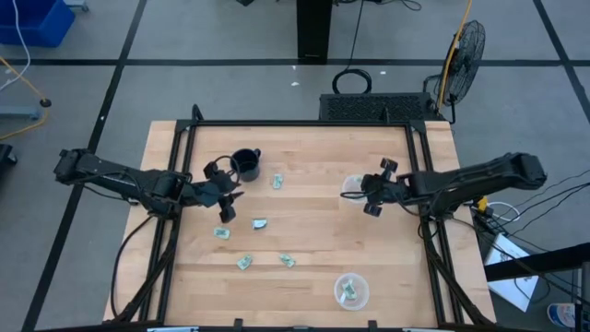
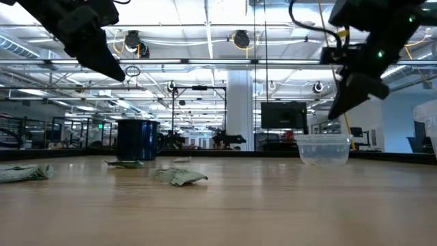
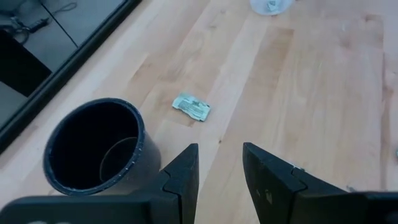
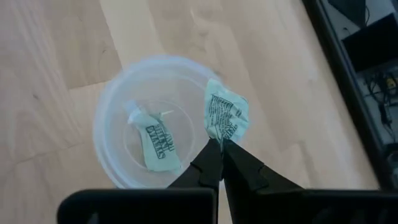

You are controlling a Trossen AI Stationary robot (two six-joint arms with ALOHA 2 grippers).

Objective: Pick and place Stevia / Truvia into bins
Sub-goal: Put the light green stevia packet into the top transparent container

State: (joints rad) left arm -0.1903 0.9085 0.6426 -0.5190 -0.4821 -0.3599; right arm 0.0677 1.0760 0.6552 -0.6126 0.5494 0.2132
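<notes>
A: Report the right tool [image 4: 219,144]

B: Closed, gripping one sachet [image 4: 225,116] by its lower edge. The sachet stands on end, long axis in line with the fingers, printed face toward the wrist camera. It hangs over the rim of the far bin [image 4: 155,118], on the right half of the desk [image 1: 313,231]. A second sachet [image 4: 157,138] lies flat inside that bin, lengthwise toward the tool

A: Left tool [image 3: 219,163]?

B: Fingers parted with a narrow gap, nothing between them. It hangs above the desk's left side, just beside the black mug [image 1: 246,165]

A: Other sachets?

B: Loose on the desk: one [image 1: 277,182] right of the mug, one [image 1: 221,234] below the left tool, one [image 1: 244,263] and one [image 1: 287,260] nearer the front edge. A darker piece [image 1: 260,223] lies mid-desk; its kind cannot be told. The near bin [image 1: 351,290] at the front holds pale green content, count unreadable

A: Orientation of the loose ones?

B: Too small in the high view to give axes. In the left wrist view, the one by the mug lies flat, long axis across the wood grain

A: Obstructions?

B: The mug stands close against the left tool. A fan [image 1: 466,51] stands off the desk's rear right corner
</notes>
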